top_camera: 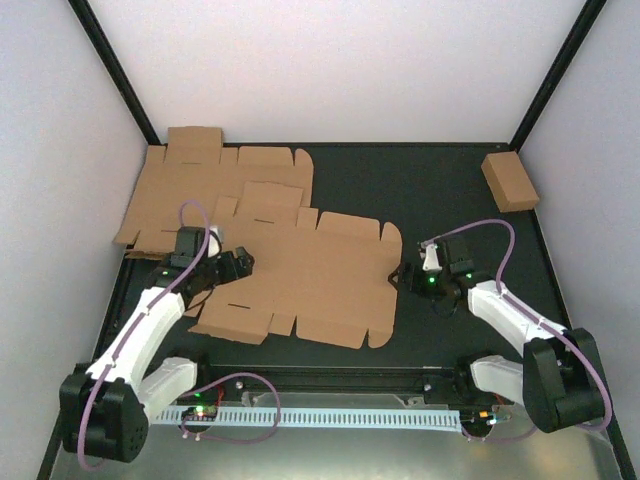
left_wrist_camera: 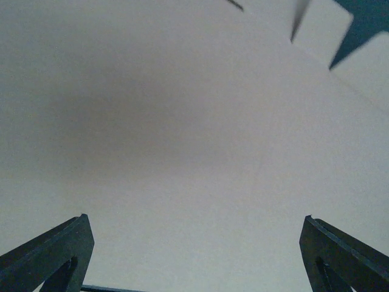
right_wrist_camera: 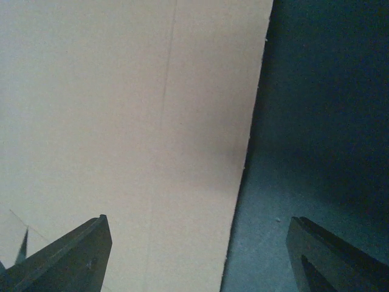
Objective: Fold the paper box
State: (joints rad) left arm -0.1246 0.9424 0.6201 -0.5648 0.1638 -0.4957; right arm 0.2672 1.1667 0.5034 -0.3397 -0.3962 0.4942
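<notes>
The paper box (top_camera: 320, 275) lies flat and unfolded in the middle of the dark table, a brown die-cut sheet with flaps and tabs. My left gripper (top_camera: 237, 264) hovers over its left part, jaws wide open. In the left wrist view the cardboard (left_wrist_camera: 182, 121) fills the frame, and my left gripper (left_wrist_camera: 194, 258) has nothing between its fingers (left_wrist_camera: 61, 258). My right gripper (top_camera: 404, 275) stands open at the sheet's right edge. In the right wrist view that edge of the cardboard (right_wrist_camera: 121, 121) runs between the fingers (right_wrist_camera: 73, 258) of my right gripper (right_wrist_camera: 197, 258), over bare table (right_wrist_camera: 322, 121).
A second flat cardboard sheet (top_camera: 205, 185) lies at the back left, partly under the first. A small closed brown box (top_camera: 509, 181) sits at the back right. A white toothed rail (top_camera: 330, 415) runs along the near edge, between the arm bases. Walls enclose the table.
</notes>
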